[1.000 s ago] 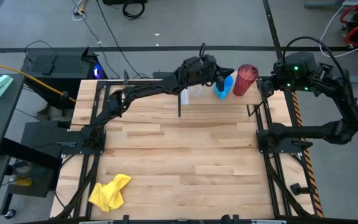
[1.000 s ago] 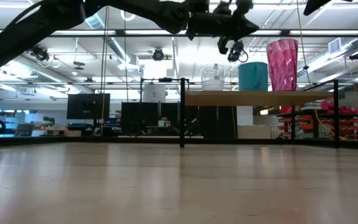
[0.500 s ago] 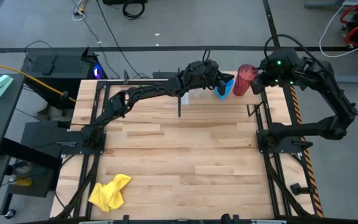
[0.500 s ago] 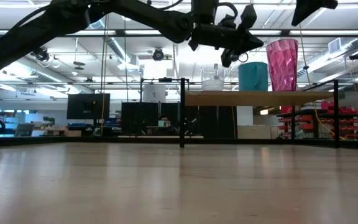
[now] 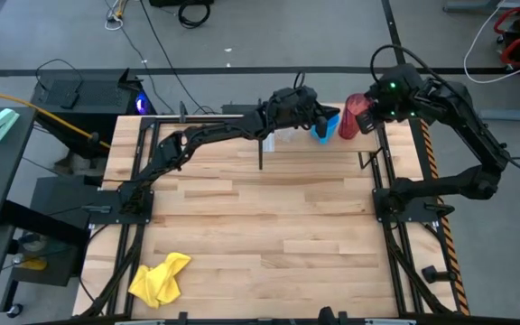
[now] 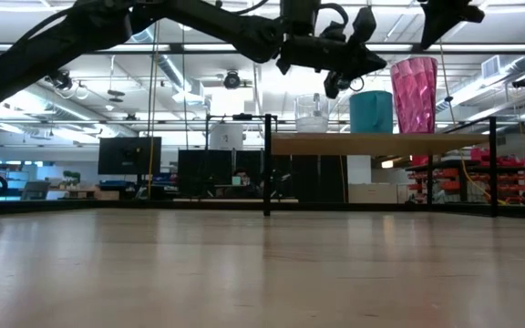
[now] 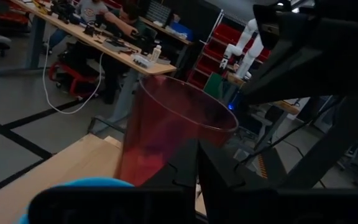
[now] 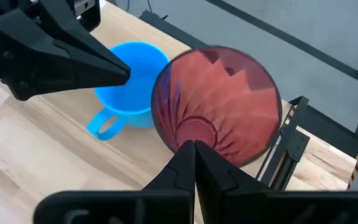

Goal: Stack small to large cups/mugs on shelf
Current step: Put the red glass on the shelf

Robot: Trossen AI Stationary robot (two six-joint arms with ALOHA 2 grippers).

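On the wooden shelf at the table's far edge, three vessels stand upright in a row: a clear plastic cup, a blue mug and a dark red tumbler. My left gripper is shut and hovers just above the blue mug's rim on its clear-cup side. My right gripper is shut and hangs over the red tumbler's open mouth, just above it.
A yellow cloth lies at the table's near left corner. Thin black uprights carry the shelf. The two grippers are close together above the shelf. People sit at desks in the room behind.
My right gripper has moved slightly toward the table's left, from near the red tumbler to over it. My left gripper has sunk a little, tipped more level and come closer to the blue mug, then kept still. The vessels have not moved.
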